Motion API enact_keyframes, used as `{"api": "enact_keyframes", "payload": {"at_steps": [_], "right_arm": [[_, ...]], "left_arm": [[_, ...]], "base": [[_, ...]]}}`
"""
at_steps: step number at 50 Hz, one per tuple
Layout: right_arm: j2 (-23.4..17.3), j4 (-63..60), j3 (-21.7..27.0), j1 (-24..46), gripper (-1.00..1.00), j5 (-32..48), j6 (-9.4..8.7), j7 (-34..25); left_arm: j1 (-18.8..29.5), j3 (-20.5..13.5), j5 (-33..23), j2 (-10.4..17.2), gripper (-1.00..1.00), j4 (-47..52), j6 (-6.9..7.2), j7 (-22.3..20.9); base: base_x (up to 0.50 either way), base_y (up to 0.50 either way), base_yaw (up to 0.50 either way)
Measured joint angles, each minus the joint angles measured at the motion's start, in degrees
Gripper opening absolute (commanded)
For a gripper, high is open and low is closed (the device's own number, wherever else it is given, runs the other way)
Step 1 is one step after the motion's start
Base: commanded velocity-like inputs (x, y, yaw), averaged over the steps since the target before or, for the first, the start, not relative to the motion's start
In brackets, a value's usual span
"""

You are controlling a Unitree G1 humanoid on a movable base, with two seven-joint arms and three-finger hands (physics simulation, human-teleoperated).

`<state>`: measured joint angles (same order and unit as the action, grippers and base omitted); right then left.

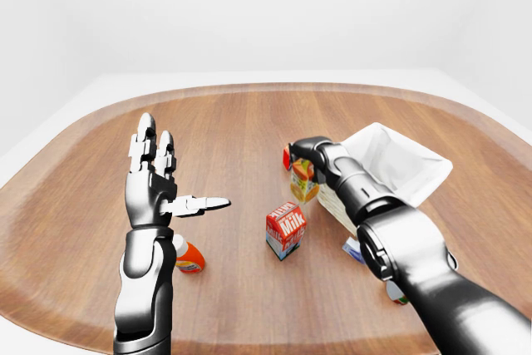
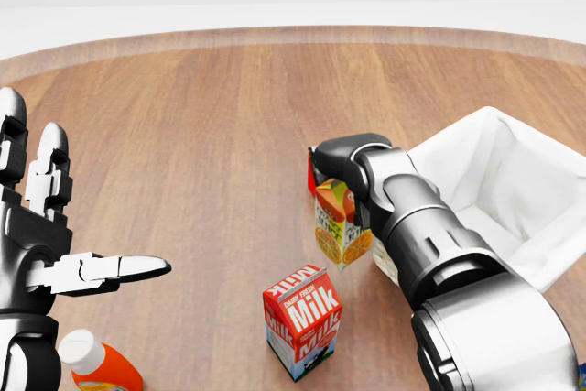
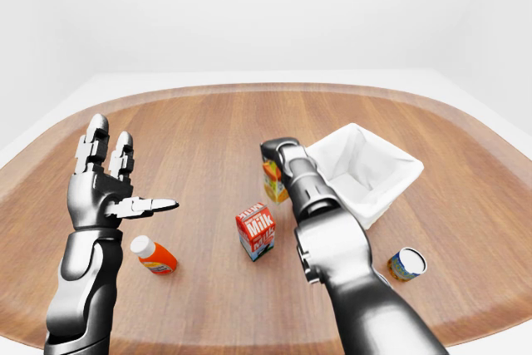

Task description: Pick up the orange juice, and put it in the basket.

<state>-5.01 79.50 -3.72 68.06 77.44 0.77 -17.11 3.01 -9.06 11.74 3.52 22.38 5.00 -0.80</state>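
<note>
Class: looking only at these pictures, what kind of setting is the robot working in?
Probably a simulated tabletop test scene: a bare rounded wooden table against blank white surroundings, with a milk carton, an orange juice carton and a white basket.

Tilted orange juice carton (image 2: 340, 228) beside white basket (image 2: 513, 191)

— What do we see at the centre?
— Our right hand (image 1: 301, 152) closed on the orange juice (image 1: 302, 182), tilted, basket (image 1: 413, 162) at its three o'clock.
— And at nine o'clock?
— Our left hand (image 1: 154, 180), fingers spread, raised over the desk (image 1: 224, 130).
</note>
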Motion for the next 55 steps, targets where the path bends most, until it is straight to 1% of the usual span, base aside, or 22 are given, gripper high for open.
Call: {"api": "enact_keyframes", "payload": {"at_steps": [38, 55], "right_arm": [[-0.6, -0.5, -0.3, 3.4, -1.0, -1.7, 0.35, -1.5], [-1.2, -0.9, -0.4, 5.1, -1.0, -2.4, 0.21, -2.6]], "left_arm": [[0.0, -0.2, 0.5, 0.1, 1.0, 0.6, 0.0, 0.0], [-0.1, -0.2, 0.5, 0.0, 1.0, 0.9, 0.0, 0.0]], "base": [[0.0, 0.0, 0.0], [0.0, 0.0, 0.0]]}}
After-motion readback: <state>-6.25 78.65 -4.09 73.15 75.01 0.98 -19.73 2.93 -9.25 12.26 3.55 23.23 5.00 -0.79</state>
